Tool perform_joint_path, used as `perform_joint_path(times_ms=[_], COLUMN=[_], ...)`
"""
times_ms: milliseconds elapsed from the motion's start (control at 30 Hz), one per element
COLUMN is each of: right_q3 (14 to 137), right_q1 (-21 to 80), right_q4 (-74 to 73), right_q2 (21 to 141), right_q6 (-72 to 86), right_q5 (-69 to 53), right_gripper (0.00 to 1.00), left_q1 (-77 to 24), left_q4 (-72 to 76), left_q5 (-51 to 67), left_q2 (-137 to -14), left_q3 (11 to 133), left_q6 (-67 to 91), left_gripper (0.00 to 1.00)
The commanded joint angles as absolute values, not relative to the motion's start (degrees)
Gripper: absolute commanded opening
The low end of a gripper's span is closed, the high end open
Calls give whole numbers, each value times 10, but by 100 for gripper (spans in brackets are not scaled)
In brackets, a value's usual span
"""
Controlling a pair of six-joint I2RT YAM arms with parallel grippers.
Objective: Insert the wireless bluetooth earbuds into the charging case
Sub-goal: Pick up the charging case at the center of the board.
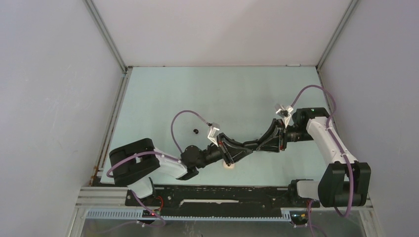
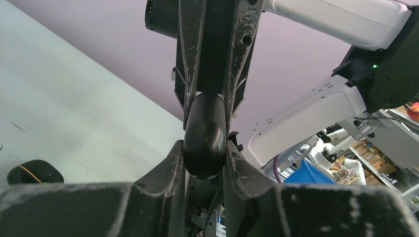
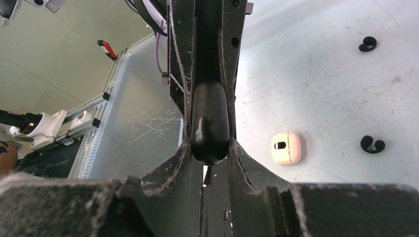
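A black oval charging case [image 2: 205,136] hangs above the table, held from both ends. My left gripper [image 2: 205,159] is shut on its near end, and my right gripper's fingers [image 2: 190,74] clamp its far end. In the right wrist view my right gripper [image 3: 210,154] is shut on the same case [image 3: 210,123]. In the top view the two grippers meet tip to tip, left [image 1: 247,148] and right [image 1: 259,145]. Two small black curved earbuds [image 3: 368,43] [image 3: 372,144] lie on the table; one shows from above [image 1: 195,131]. No whitish earbud shows.
A closed cream case [image 3: 286,148] lies on the table below the left gripper, seen also from above [image 1: 229,166]. A small black rounded item [image 2: 34,173] lies on the table at the lower left of the left wrist view. White walls enclose the pale green table [image 1: 222,89].
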State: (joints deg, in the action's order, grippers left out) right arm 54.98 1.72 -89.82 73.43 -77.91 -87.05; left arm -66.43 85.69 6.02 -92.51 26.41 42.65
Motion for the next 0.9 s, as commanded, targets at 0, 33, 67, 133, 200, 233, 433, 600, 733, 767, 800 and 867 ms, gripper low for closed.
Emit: perform_joint_path(times_ms=[0, 33, 67, 133, 200, 233, 433, 600, 733, 767, 800, 867], right_q3=[565, 565, 566, 570, 575, 576, 573, 557, 548, 548, 548, 550], right_q1=[20, 20, 20, 18, 19, 22, 96, 194, 266, 275, 282, 289], right_q4=[-917, -916, -910, -889, -863, -842, -742, -597, -557, -552, -550, -545], right_q2=[739, 739, 740, 740, 738, 737, 696, 625, 595, 595, 598, 610], right_q6=[-787, -786, -780, -747, -702, -664, -515, -366, -334, -329, -330, -330], right_q5=[-873, -870, -866, -857, -846, -838, -755, -600, -534, -525, -517, -498], right_gripper=[24, 29, 36, 43, 52, 58, 83, 97, 100, 100, 100, 93], left_q1=[-665, -666, -666, -670, -676, -678, -699, -712, -722, -724, -727, -733], left_q4=[883, 882, 882, 882, 882, 882, 882, 882, 882, 882, 881, 882], left_q5=[119, 127, 133, 141, 141, 141, 129, 119, 115, 113, 112, 108], left_q2=[-936, -937, -938, -937, -932, -931, -927, -926, -917, -914, -910, -904], left_q3=[281, 281, 279, 269, 254, 247, 212, 207, 199, 197, 194, 189], left_q6=[389, 379, 367, 333, 289, 271, 176, 150, 129, 123, 117, 104], left_gripper=[11, 8, 4, 0, 0, 0, 0, 0, 0, 0, 0, 0])
